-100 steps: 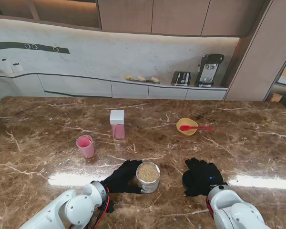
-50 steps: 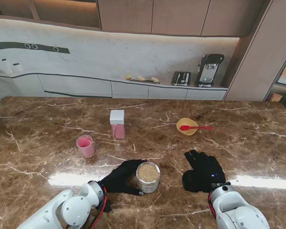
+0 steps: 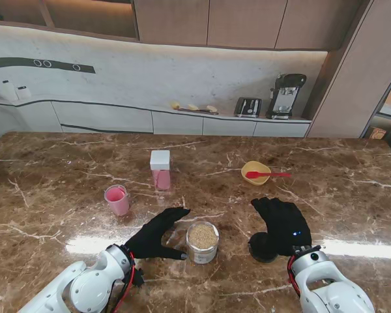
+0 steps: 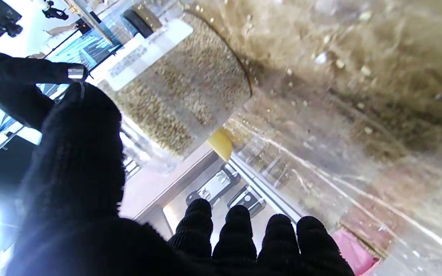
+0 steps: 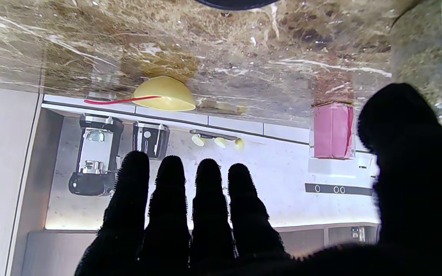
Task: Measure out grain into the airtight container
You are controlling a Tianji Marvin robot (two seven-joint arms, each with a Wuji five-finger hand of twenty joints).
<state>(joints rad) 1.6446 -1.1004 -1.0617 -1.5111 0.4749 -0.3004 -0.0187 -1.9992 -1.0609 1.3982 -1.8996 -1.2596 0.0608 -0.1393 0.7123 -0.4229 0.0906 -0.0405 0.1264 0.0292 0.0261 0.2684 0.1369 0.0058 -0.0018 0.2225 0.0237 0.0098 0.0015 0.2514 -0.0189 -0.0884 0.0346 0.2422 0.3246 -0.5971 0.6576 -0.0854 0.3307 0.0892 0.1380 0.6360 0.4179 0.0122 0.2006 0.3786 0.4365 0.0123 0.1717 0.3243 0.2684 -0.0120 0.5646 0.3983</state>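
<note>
Left hand: the left hand (image 3: pixel 158 233) is seen at the near edge of the tabletop (image 3: pixel 52 169), just beside the grain jar at its 9 o'clock, fingers extended and nothing held; whether the thumb touches the jar wall cannot be told.
Grain jar: an open clear jar (image 3: pixel 202 242) filled with tan grain stands upright near the tabletop's near edge, between the two hands; its label is shown in the left wrist view (image 4: pixel 175 92).
Black lid: a round black lid (image 3: pixel 259 248) lies flat at the jar's 3 o'clock, partly covered by the right hand.
Right hand: the right hand (image 3: pixel 283 225) is held flat over the lid, fingers extended and gripping nothing.
Pink cup: a pink cup (image 3: pixel 116 199) stands at the jar's 10 o'clock, well apart.
Pink container: a white-lidded container (image 3: pixel 160 169) with pink contents stands upright farther off, at 11 o'clock.
Yellow bowl: a yellow bowl (image 3: pixel 255 172) with a red spoon (image 3: pixel 268 174) across it sits at 1 o'clock.
</note>
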